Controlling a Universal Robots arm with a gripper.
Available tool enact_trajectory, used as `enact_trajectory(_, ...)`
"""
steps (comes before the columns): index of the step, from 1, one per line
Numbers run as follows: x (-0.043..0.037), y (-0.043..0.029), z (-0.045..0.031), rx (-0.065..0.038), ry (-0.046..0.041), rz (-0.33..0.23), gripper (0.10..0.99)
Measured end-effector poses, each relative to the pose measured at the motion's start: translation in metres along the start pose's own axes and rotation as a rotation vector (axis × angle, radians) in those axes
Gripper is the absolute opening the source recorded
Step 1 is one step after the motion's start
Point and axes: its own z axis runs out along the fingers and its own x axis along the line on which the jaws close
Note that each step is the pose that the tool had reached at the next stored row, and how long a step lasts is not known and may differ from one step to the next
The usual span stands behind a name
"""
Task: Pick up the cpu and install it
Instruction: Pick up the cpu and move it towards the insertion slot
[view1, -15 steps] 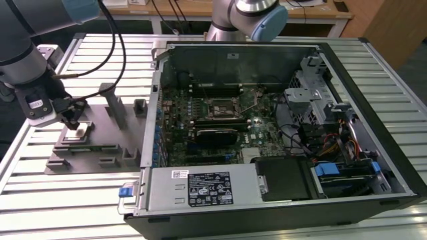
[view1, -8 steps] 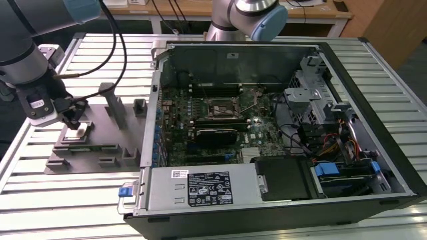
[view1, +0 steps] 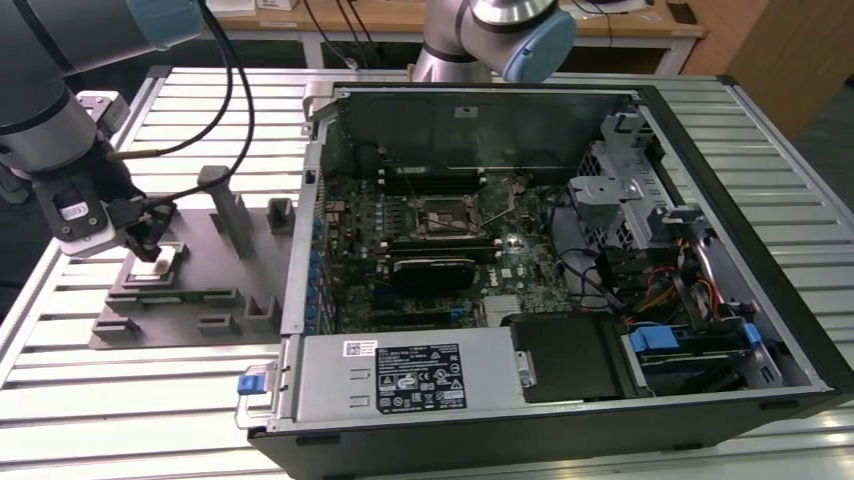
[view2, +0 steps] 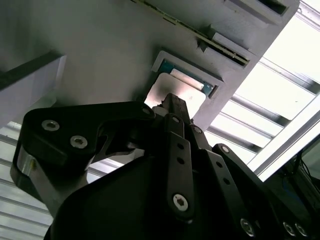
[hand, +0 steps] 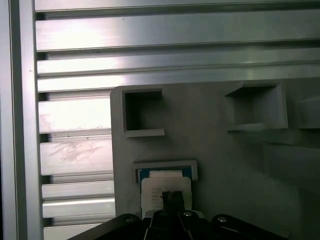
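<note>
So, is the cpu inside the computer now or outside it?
Outside. The cpu is at the grey fixture, on the exterior view's left of the computer case, directly under the tool.

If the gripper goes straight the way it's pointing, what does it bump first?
Most likely the cpu, lying in its pocket on the grey fixture, right in front of the gripper. Whether they touch is unclear.

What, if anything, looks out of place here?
Nothing looks damaged or spilled. The cpu sits in the blue-edged pocket of the grey fixture, right at the gripper. Whether it is raised or lying askew cannot be told.
</note>
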Motion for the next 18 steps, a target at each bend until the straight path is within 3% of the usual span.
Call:
enact_trajectory(8, 0.0, -0.0002, 0.0, 0.0, 0.0, 0.0, 0.114)
enact_trajectory(13, 0.0, -0.0003, 0.0, 0.0, 0.0, 0.0, 0.353)
enact_trajectory(16, 0.0, -0.0003, 0.0, 0.0, 0.0, 0.0, 0.408)
enact_trajectory(17, 0.0, -0.0004, 0.0, 0.0, 0.0, 0.0, 0.525)
enact_trajectory(18, 0.0, -0.0004, 0.0, 0.0, 0.0, 0.0, 0.525)
